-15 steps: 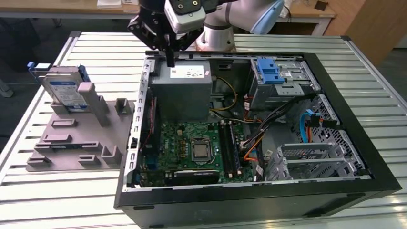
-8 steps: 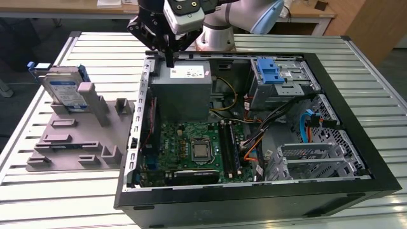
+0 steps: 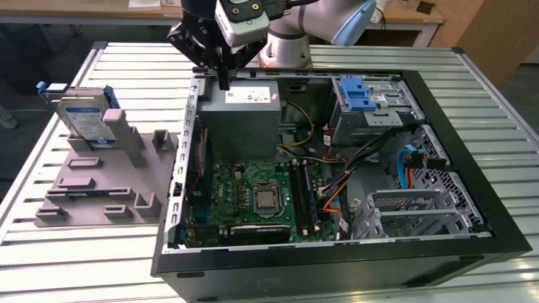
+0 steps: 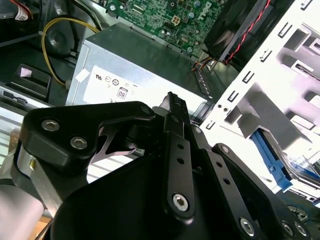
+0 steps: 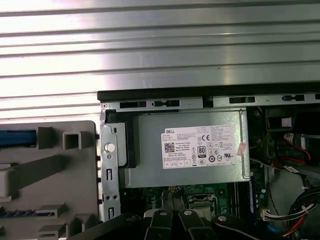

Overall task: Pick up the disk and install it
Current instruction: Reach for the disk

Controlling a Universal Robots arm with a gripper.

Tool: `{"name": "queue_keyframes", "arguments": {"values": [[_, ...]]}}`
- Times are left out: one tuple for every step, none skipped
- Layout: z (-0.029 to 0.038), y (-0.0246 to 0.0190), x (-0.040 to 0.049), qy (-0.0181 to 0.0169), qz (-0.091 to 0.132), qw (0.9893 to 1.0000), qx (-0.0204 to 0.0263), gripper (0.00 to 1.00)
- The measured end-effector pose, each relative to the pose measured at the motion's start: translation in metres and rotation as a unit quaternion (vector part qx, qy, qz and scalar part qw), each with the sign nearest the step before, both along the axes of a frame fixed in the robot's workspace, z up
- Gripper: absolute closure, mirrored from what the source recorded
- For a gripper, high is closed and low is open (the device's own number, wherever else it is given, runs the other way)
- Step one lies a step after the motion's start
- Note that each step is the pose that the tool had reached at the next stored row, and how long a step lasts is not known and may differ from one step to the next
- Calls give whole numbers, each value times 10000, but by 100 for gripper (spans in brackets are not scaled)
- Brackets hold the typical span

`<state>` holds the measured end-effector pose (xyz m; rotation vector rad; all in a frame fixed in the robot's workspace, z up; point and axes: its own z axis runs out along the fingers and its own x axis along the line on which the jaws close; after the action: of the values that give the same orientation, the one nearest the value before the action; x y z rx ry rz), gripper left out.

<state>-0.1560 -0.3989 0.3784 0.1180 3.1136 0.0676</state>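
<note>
Closest to the lens in the second wrist view, the gripper [image 4: 172,105] is seen with its jaws pressed together and nothing held between them. It is poised over the grey power supply [image 3: 240,117] toward the back of the open computer case [image 3: 337,268]. The disk [image 3: 84,120] is found well apart from it, outside the case on the exterior view's left. It is stood upright on edge in a grey fixture [image 3: 93,189] on the slatted table [image 3: 488,82], with its labelled face turned to the camera. It is judged to be stiff, metal-bodied and fairly heavy for its size, with smooth faces that may slip, and to be easily harmed by a knock. A hold across the two broad faces near the exposed upper edge is thought best, since the blue rails [image 3: 107,96] are plastic and may flex, and the lower part is hemmed in by the fixture's posts.
</note>
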Motion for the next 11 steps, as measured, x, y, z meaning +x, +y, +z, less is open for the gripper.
{"name": "queue_keyframes", "arguments": {"values": [[-1, 0, -1, 0, 0, 10000, 0, 89], [-3, 0, -3, 0, 0, 10000, 0, 89], [-4, 0, -4, 0, 0, 10000, 0, 89], [-9, 0, -9, 1, 0, 10000, 0, 89], [-12, 0, -13, 1, 0, 10000, 0, 89], [-13, 0, -14, 1, 0, 10000, 0, 89], [-14, 0, -15, 1, 0, 10000, 0, 89], [-16, 0, -17, 1, 0, 10000, 0, 89], [-17, 0, -18, 1, 0, 10000, 0, 89], [-26, 0, -27, 2, 0, 10000, 0, 89], [-33, 0, -34, 2, 0, 10000, 0, 89]]}}
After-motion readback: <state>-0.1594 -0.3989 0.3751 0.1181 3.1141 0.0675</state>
